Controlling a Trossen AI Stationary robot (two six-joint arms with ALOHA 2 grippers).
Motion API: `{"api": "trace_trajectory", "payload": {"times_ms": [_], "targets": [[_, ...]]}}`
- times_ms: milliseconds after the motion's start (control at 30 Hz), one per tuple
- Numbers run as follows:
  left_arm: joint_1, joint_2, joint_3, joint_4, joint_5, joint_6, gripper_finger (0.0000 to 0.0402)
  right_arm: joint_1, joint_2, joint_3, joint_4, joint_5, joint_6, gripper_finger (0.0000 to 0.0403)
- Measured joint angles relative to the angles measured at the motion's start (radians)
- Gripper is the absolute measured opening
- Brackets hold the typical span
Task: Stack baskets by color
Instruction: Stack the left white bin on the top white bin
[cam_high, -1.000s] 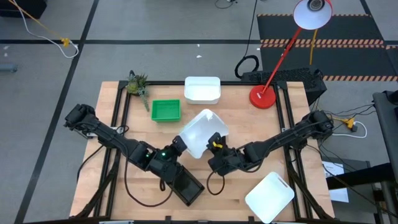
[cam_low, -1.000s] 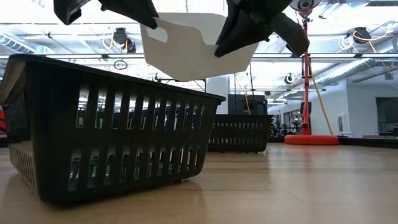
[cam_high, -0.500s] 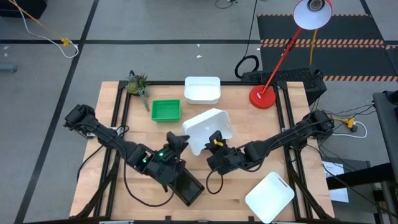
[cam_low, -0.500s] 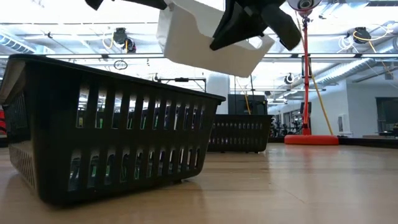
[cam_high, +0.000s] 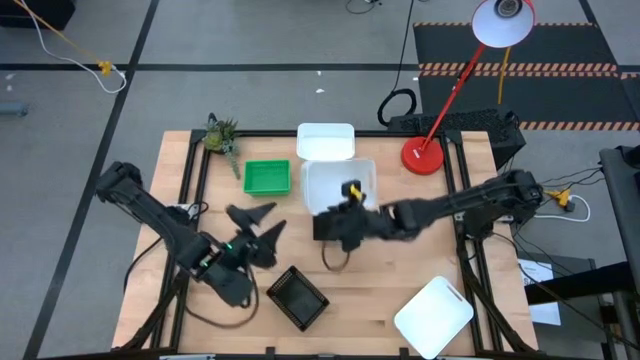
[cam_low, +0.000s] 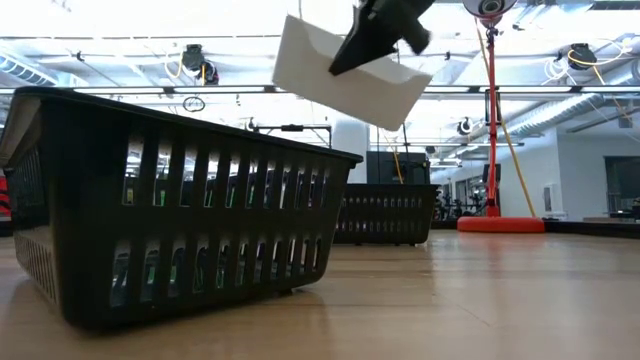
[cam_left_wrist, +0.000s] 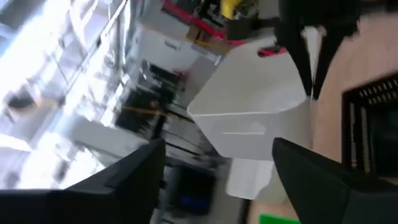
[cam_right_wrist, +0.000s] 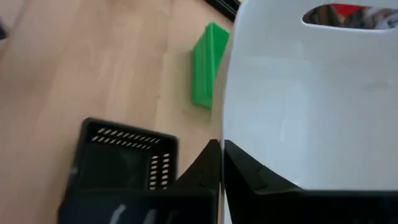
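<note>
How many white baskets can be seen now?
3: one white plastic basket at the table's far edge, one held by the right pincer, one at the near right corner. Nested ones may hide.

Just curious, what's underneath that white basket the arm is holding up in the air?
The right pincer holds the white basket above a black basket on the wooden table. Its far edge overlaps another white basket from above. What lies directly beneath is hidden from above.

Robotics laboratory in a large open industrial hall; a wooden workbench (cam_high: 380, 290) on a dark metal frame stands on a grey floor marked with dark lines; hazard-striped matting (cam_high: 520, 68) lies at 1 o'clock beyond the bench; loose cables (cam_high: 60, 45) trail at 10 o'clock; the low view shows ceiling strip lights (cam_low: 120, 45), ducting (cam_low: 585, 105) and glazed partitions behind.
</note>
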Motion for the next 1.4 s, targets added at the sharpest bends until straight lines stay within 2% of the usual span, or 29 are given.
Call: {"api": "trace_trajectory", "payload": {"times_ms": [67,333,433,533,667,767,900,1067,1233,1400], "targets": [[0.005,-0.048,0.0,-0.103,0.01,-0.166,0.0276,-0.059,0.0,0.02,0.001,-0.05,0.0,0.0],[0.067,-0.192,0.0,-0.643,0.162,-0.87,0.0207,-0.331,0.001,0.099,0.009,-0.306,-0.068,0.0],[0.09,-0.206,0.0,-0.771,0.183,-1.043,0.019,-0.418,0.018,0.14,0.012,-0.374,-0.096,0.0],[0.11,-0.208,-0.009,-0.819,0.18,-1.115,0.018,-0.486,0.049,0.177,0.004,-0.433,-0.116,0.0],[0.146,-0.212,-0.066,-0.812,0.185,-1.079,0.0168,-0.543,0.107,0.234,0.002,-0.47,-0.129,0.0],[0.172,-0.243,-0.119,-0.77,0.229,-1.044,0.0146,-0.561,0.163,0.272,-0.001,-0.475,-0.146,0.0],[0.217,-0.327,-0.205,-0.578,0.346,-0.894,0.011,-0.564,0.24,0.317,-0.007,-0.499,-0.152,0.0],[0.273,-0.437,-0.335,-0.219,0.552,-0.558,0.0072,-0.568,0.308,0.342,-0.016,-0.496,-0.182,0.0],[0.33,-0.539,-0.447,0.017,0.578,-0.373,0.0047,-0.578,0.342,0.344,-0.024,-0.495,-0.195,0.0],[0.384,-0.609,-0.507,0.079,0.646,-0.333,0.0033,-0.586,0.37,0.344,-0.07,-0.495,-0.239,0.0]]}}
